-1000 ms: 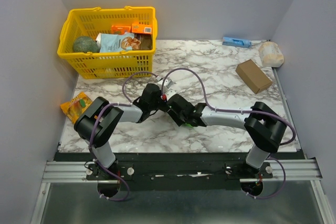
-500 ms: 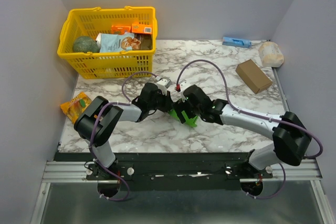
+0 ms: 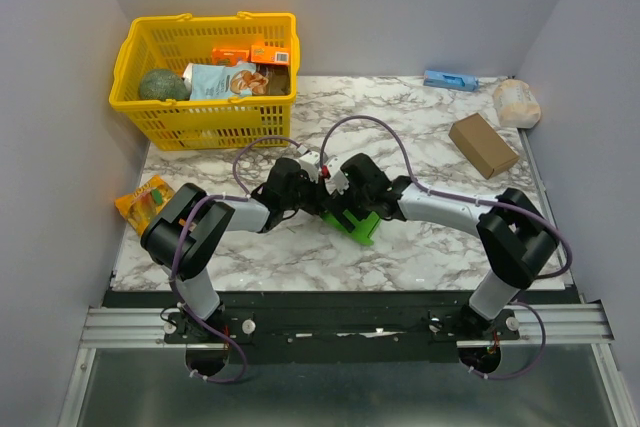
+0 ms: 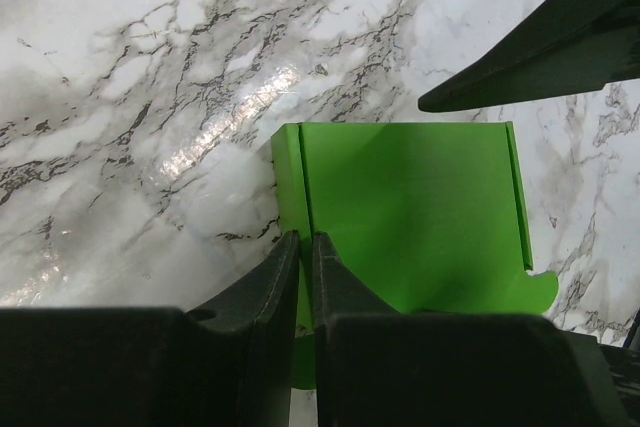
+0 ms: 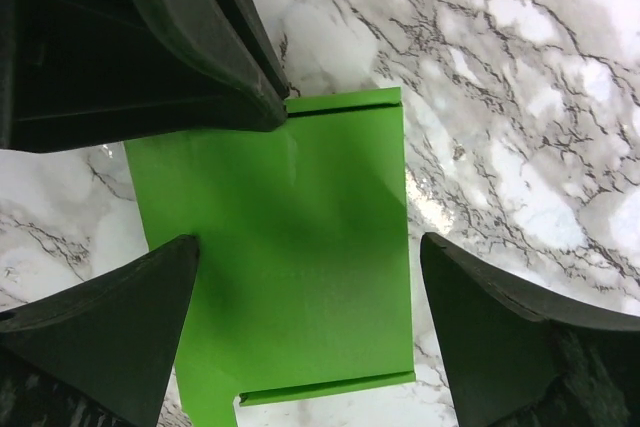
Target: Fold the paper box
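Top external view, marble table point(image 3: 440, 247), yellow basket point(image 3: 205, 122) at its far left corner, green paper box point(image 3: 358, 224) near the table's middle between both arms, left gripper point(image 4: 305, 247) pinched narrow on its edge, right gripper point(image 5: 308, 245) spread wide over its flat panel.

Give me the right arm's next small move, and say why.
Probably lower the right tool onto the bright green thin card paper box to grip it: it hangs wide open above the flat panel, while the left tool pinches one creased edge.
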Robot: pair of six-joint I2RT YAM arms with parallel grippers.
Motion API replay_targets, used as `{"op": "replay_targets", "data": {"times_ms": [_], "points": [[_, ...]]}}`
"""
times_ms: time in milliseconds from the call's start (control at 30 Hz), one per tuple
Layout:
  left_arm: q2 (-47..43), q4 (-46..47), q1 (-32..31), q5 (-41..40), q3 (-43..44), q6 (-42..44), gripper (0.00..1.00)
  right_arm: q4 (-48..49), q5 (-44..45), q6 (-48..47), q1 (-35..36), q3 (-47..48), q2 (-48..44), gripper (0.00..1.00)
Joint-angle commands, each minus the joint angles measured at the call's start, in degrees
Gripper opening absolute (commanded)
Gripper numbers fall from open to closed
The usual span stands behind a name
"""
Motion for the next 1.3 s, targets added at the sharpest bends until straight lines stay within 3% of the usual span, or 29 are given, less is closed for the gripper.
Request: {"op": "replay_targets", "data": {"times_ms": [0, 433, 767, 1267], "points": [[1.7, -8.0, -0.1, 0.6, -1.3, 1.8, 0.17, -1.9, -0.7, -3.0, -0.3, 1.6, 3.2, 1.0], [2.4, -7.9, 0.2, 0.7, -1.1, 0.9, 0.16, -7.9, -2.6, 0.0, -0.1, 3.0, 6.7, 1.0], [1.4, -6.4, 3.7, 4.3, -3.1, -0.1, 0.16, -2.1, -4.3, 14.5, 0.9, 1.7, 6.3, 0.98], [0.8, -7.1, 6.0, 6.2, -3.1, -0.5, 0.16, 1.8, 8.5, 23.8, 8.4, -5.3, 4.1, 0.97]]}}
